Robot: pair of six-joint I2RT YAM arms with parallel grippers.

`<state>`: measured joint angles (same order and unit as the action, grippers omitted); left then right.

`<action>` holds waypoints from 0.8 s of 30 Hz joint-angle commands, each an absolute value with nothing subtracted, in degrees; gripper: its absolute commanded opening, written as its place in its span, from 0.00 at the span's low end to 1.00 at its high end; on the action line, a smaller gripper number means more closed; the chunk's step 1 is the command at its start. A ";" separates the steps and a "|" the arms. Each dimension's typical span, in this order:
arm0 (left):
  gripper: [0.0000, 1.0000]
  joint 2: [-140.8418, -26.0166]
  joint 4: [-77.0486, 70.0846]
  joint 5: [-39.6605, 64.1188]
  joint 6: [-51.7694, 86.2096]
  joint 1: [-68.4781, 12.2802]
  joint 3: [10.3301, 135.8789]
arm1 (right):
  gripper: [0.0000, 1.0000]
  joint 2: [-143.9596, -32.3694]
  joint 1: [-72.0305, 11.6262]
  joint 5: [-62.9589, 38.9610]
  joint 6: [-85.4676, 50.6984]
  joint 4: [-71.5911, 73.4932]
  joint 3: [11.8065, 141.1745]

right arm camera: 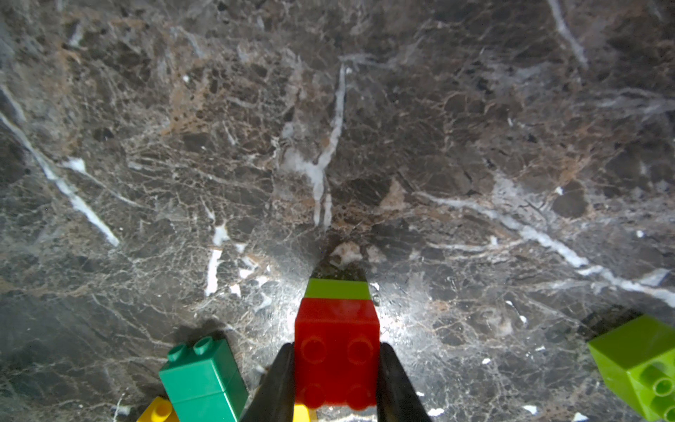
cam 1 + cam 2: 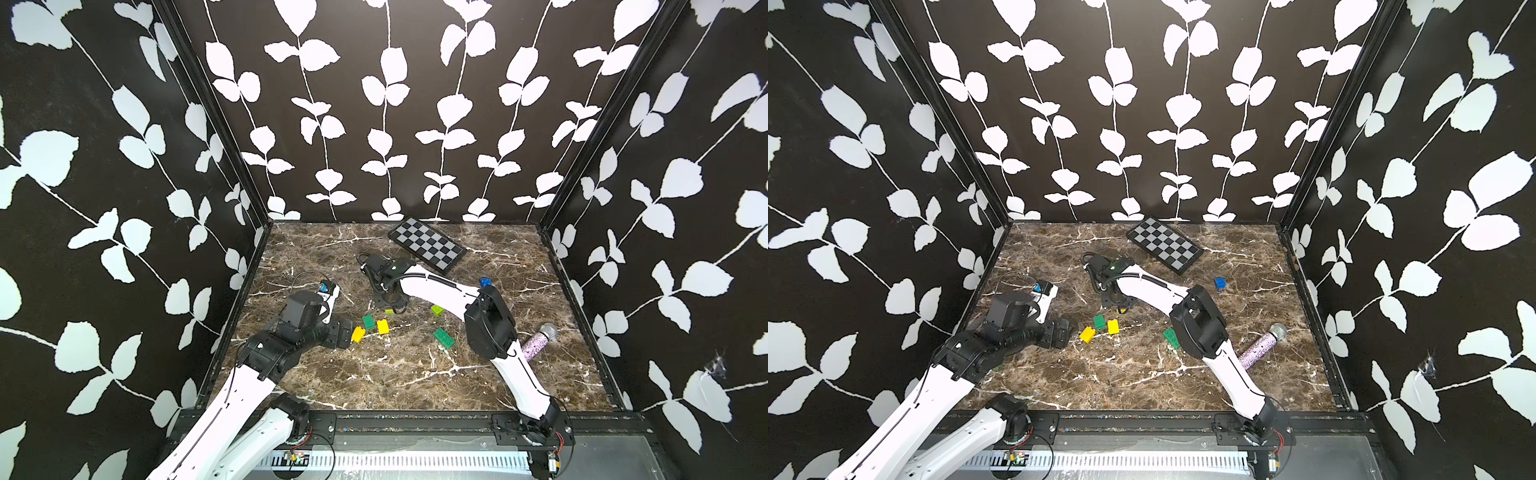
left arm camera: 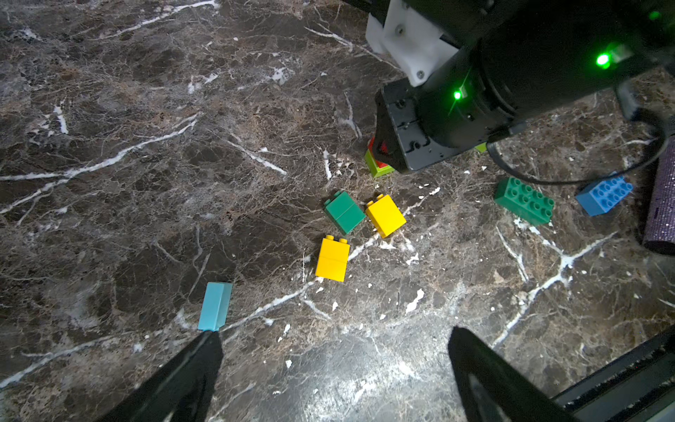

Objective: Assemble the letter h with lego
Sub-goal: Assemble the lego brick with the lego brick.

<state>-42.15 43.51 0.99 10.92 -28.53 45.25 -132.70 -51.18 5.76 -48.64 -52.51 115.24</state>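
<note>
Left gripper point(image 3: 332, 334) spread wide, empty, pale blue brick point(image 3: 215, 306) by one fingertip. Yellow bricks point(image 3: 332, 258), green brick point(image 3: 345, 212) loose on table point(image 2: 395, 374). Right gripper point(image 1: 338, 365) clamped on red-lime stack point(image 1: 336, 314) near centre; best keep it square, seat studs straight down.

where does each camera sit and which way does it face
Top views: high at the front, looking down and back over the marble table; both arms show.
Left wrist: on the left arm, looking across the table past the open left gripper at loose bricks and the right gripper.
Right wrist: on the right arm, looking along its shut fingers at the red brick they hold, on a lime brick.
Shared: both wrist views show the red brick and the small dark green brick.
</note>
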 commanded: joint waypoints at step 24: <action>0.99 -40.77 43.86 1.04 10.72 -29.17 44.86 | 0.05 -134.17 -52.19 3.71 -49.51 -53.61 107.48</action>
<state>-41.39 43.51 0.99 10.94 -28.86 45.25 -130.52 -51.27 5.78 -49.28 -48.25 110.85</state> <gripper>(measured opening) 0.990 0.308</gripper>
